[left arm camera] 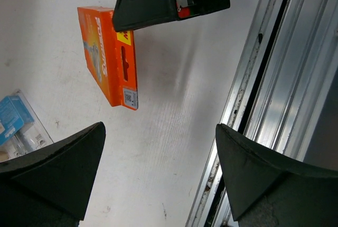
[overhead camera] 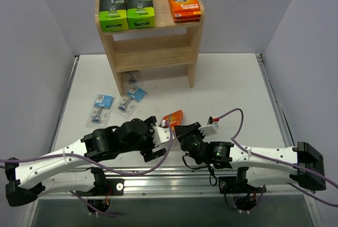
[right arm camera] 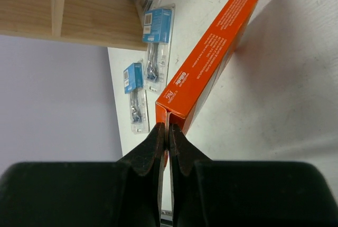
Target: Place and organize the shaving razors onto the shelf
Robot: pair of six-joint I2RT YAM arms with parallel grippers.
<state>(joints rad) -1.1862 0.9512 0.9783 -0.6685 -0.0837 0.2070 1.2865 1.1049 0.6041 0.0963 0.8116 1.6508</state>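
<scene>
The left claw (left arm camera: pixel 158 129) is hanging low over the desk (overhead camera: pixel 227 90). Its jaws are standing wide apart and it is holding nothing. The right claw (right arm camera: pixel 165 132) is fully closed. Its tips are pinching the near end of an orange box (left arm camera: pixel 108 58). This box is between the two claws, near the front rail (left arm camera: pixel 264 79), and it is at a tilt, but I cannot tell whether any part of it is touching the desk.

The shelf (overhead camera: pixel 153 53) is standing at the back of the desk. On its top tier two green boxes (overhead camera: pixel 112 9) are sitting side by side at the left, and an orange stack (overhead camera: pixel 183 2) is lying at the right. Two blister packs (overhead camera: pixel 103 103) are lying on the desk in front of the shelf, toward the left. A third pack (overhead camera: pixel 133 77) is lying partly under the lowest tier.
</scene>
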